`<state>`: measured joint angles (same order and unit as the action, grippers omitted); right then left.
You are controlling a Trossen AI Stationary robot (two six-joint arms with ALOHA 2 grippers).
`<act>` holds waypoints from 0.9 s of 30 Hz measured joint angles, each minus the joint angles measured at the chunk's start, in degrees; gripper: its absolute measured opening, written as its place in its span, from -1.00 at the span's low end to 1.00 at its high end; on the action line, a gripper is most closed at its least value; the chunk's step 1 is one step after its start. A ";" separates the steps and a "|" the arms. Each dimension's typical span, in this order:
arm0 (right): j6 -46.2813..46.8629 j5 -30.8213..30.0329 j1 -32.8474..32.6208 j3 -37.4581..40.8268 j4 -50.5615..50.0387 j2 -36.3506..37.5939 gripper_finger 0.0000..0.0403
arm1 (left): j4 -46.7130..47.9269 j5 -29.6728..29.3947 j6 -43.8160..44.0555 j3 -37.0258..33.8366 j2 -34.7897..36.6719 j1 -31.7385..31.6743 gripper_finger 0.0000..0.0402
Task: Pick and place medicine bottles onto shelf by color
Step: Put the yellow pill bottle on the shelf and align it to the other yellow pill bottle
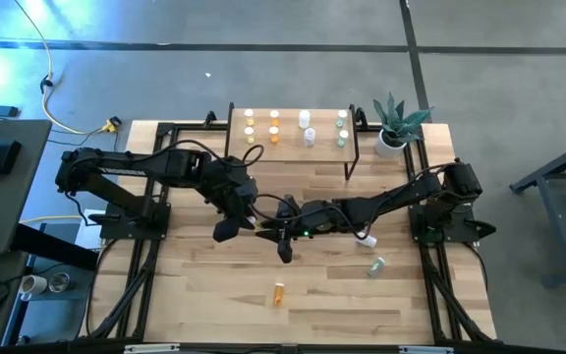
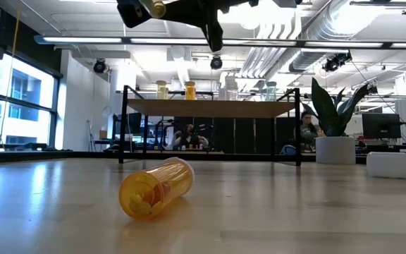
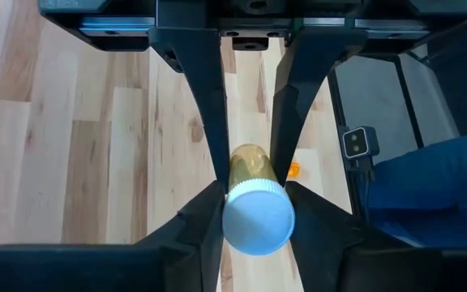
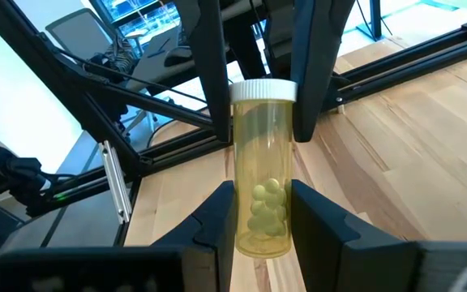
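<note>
Left hand [image 3: 254, 207] and right hand [image 4: 258, 215] both grasping one yellow bottle [image 4: 261, 170] mid-table, orange bottle [image 1: 279, 292] lying nearby

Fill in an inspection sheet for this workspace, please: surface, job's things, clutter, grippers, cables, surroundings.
Surface: wooden table, light planks, black frame.
Job's things: shelf carries bottles in yellow, orange, white and greenish columns; orange bottle, white bottle and greenish bottle lie loose on the table.
Clutter: potted plant beside the shelf.
Grippers: left gripper and right gripper both clamp one yellow bottle above the table, cap end and base end.
Cables: yellow cable on the floor.
Surroundings: seated person beyond the table.
</note>
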<state>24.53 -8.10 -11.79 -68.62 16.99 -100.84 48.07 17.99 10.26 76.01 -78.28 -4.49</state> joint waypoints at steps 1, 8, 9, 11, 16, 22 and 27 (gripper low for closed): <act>0.00 0.00 0.00 0.00 0.00 0.00 -0.57 | 0.00 0.01 0.01 0.00 0.00 0.00 -0.47; 0.00 -0.02 0.00 -0.02 -0.02 0.00 -0.57 | 0.04 0.01 0.00 0.00 0.00 0.00 -0.41; 0.01 -0.02 0.00 -0.02 -0.04 0.00 -0.56 | 0.07 0.01 -0.01 0.00 0.00 0.00 -0.41; 0.23 -0.02 0.00 -0.02 -0.04 0.00 -0.54 | 0.09 0.01 -0.02 0.00 0.00 0.00 -0.41; 1.16 -0.33 0.05 -0.02 -0.56 0.00 -0.33 | 0.79 -0.21 -1.41 0.00 0.00 0.00 -0.43; 1.57 -0.22 0.86 -0.02 -3.83 0.51 -0.05 | 3.95 -3.20 -2.57 0.00 0.07 -0.02 -0.43; 1.09 -0.20 1.31 -0.02 -5.20 1.46 0.00 | 5.90 -6.50 -4.06 0.00 0.07 -0.38 -0.43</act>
<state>25.63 -8.29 -10.48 -68.64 11.79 -99.38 53.97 11.49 6.20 76.01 -78.22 -4.87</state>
